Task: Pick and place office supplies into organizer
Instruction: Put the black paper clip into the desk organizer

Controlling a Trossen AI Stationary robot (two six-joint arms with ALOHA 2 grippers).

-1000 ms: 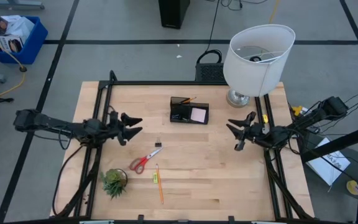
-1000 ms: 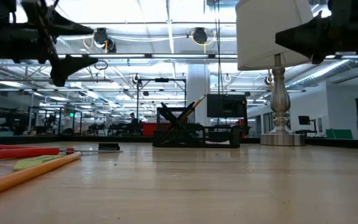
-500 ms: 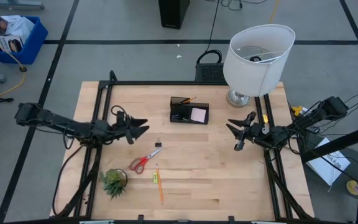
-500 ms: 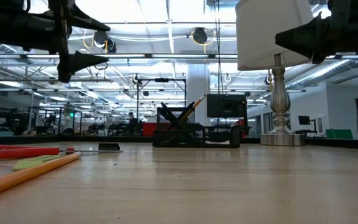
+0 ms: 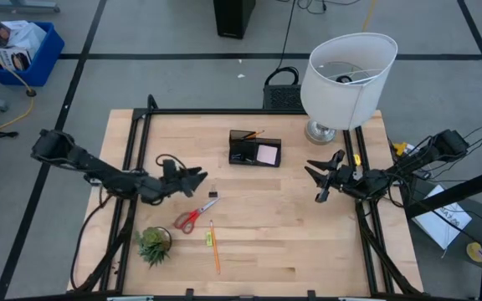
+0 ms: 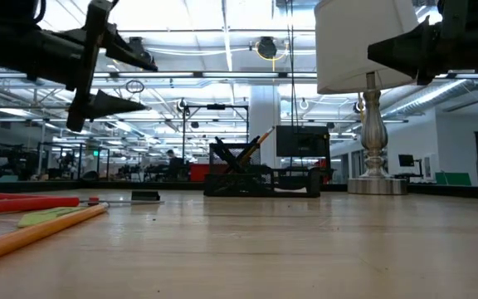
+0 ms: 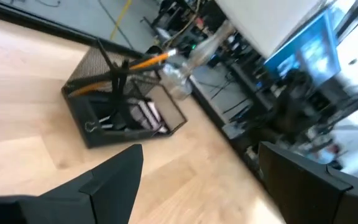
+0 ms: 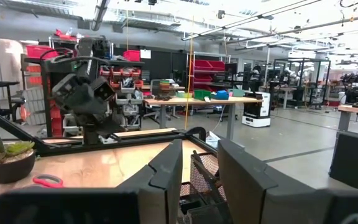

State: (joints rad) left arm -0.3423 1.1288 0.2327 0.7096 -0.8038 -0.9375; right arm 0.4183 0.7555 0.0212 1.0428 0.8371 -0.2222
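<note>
The black organizer (image 5: 254, 148) stands at the table's far middle, with a pink sticky-note pad (image 5: 267, 154) and an orange pencil (image 5: 254, 134) in it; it also shows in the left wrist view (image 7: 123, 106). Red-handled scissors (image 5: 195, 215), an orange pencil (image 5: 214, 247) and a small black clip (image 5: 212, 193) lie flat on the table. My left gripper (image 5: 197, 177) is open and empty, above the table just beyond the scissors. My right gripper (image 5: 318, 178) is open and empty, right of the organizer.
A large white lamp (image 5: 346, 75) stands at the far right corner. A small green potted plant (image 5: 154, 244) stands near the front left. A small yellow-green item (image 5: 210, 239) lies beside the pencil. Bare wood lies between the scissors and my right gripper.
My left gripper has gone toward the table's right and near edges, closer to the scissors and the clip, staying open. My right gripper has kept still.
</note>
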